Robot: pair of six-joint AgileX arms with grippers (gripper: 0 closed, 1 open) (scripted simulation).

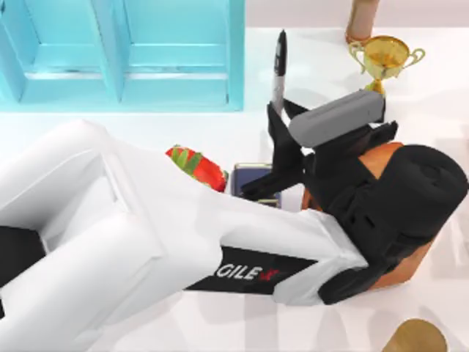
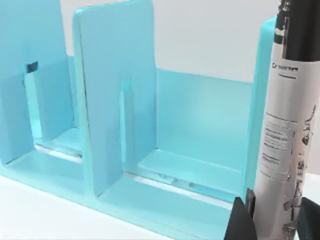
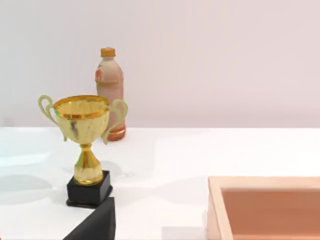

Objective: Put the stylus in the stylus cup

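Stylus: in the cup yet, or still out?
Out. The left gripper holds the stylus in the air; the stylus cup sits below, partly hidden by the arm.

My left gripper (image 2: 274, 222) clamps the stylus (image 2: 286, 130), a tall grey-white cylinder with printed text and a black cap, standing upright between my two black fingertips (image 2: 240, 222). Behind it, from nine to three o'clock, stands a glossy light-blue plastic divider rack (image 2: 165, 135) with upright rounded panels on the white table (image 2: 35, 215).

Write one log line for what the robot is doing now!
left claw: shut on stylus, upright | stylus cup: below arm | right claw: parked
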